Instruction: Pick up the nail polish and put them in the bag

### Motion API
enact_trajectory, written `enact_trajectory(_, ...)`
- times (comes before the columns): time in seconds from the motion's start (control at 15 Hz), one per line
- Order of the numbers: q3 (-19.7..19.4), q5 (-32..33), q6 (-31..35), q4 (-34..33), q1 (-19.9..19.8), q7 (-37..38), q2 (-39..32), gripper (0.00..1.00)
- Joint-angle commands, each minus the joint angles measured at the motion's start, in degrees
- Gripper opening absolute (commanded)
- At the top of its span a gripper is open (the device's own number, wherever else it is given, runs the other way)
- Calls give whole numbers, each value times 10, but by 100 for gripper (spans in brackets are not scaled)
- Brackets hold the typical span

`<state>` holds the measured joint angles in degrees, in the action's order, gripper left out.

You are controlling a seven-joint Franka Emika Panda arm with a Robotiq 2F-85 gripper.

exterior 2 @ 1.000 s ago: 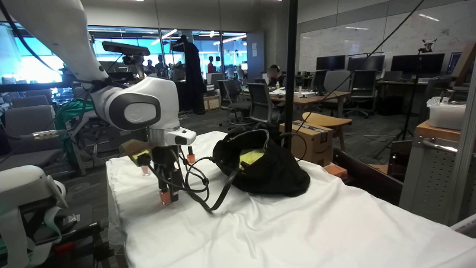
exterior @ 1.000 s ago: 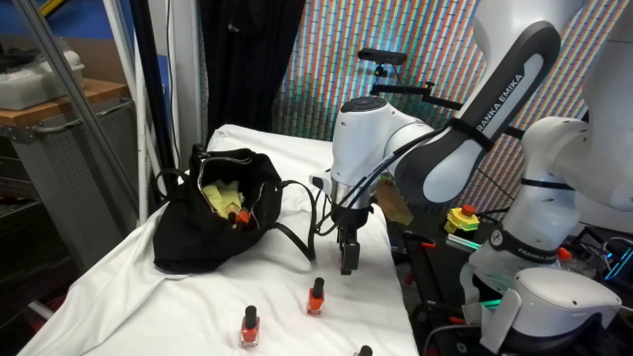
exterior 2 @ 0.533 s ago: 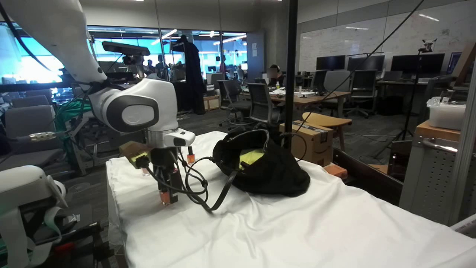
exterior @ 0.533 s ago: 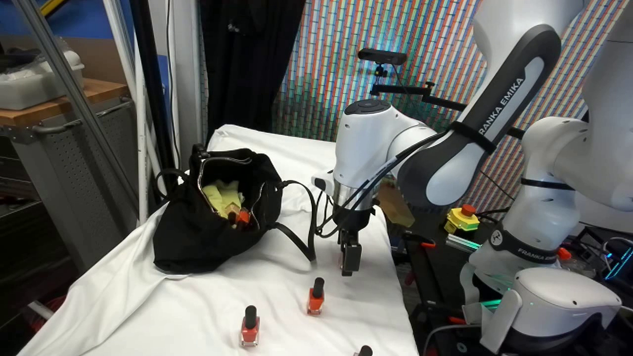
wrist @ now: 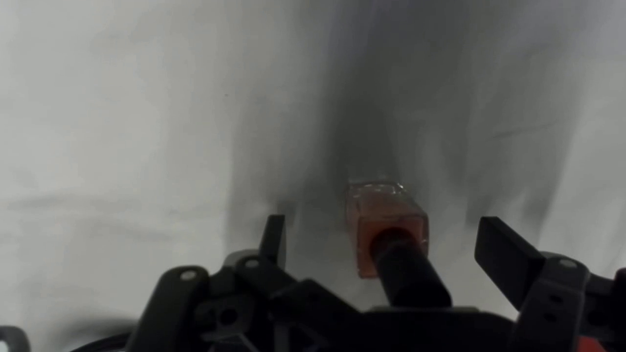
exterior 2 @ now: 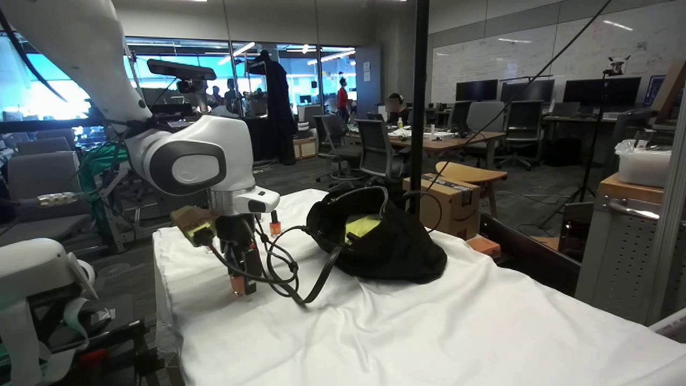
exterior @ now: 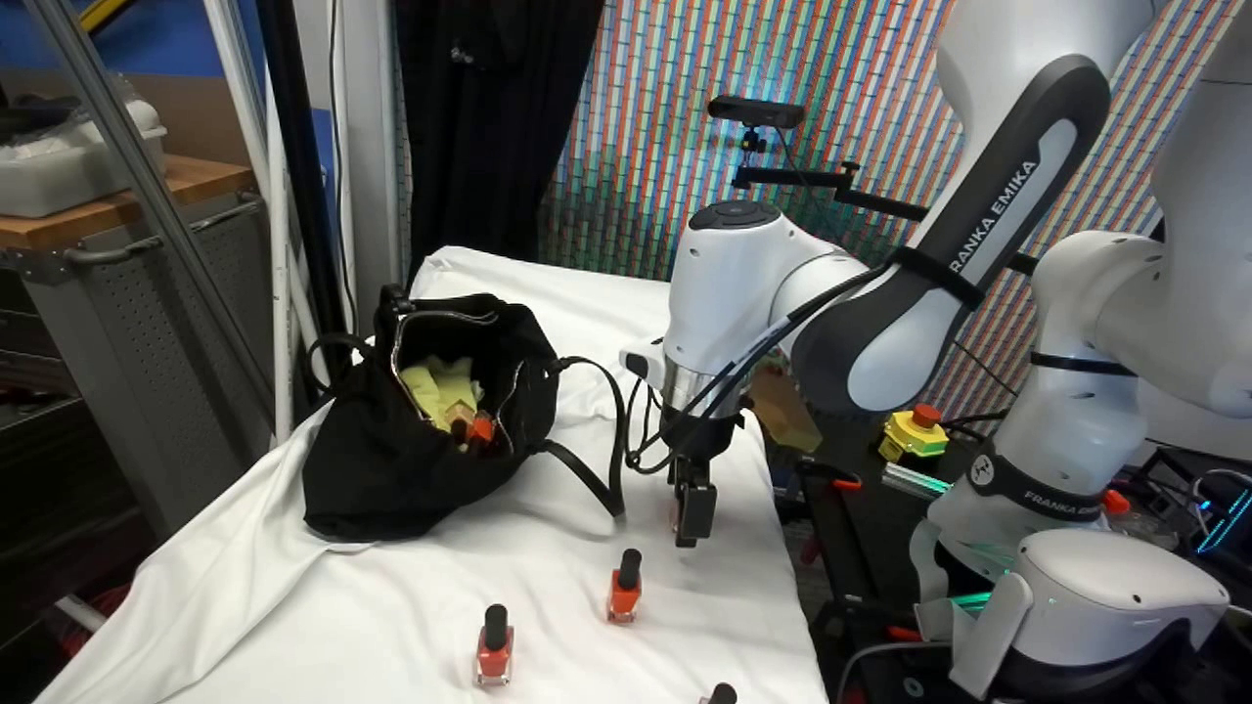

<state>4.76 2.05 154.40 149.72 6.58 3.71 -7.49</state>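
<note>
Draped in white, the tabletop (exterior 2: 455,332) carries the black bag (exterior: 396,479), its mouth gaping, likely to ease drops from above. Spread apart, the pincer (wrist: 381,232) straddles one upright nail polish bottle (wrist: 395,244) standing inside it, a gap on either side, presumably so closing will catch it squarely. Three other bottles (exterior: 623,594) are spaced out, probably leaving room to straddle each.

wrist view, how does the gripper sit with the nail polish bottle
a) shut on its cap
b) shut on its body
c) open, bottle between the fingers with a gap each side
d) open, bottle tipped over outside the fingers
c: the gripper is open, and white cloth shows between the upright nail polish bottle and the fingers on both sides.
</note>
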Motion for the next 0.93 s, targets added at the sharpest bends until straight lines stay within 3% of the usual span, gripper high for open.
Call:
enact_trajectory(0.0,-2,7,25,6,-3,-2,-10,100)
enact_trajectory(0.87,-2,12,6,-5,-2,-3,-33,100)
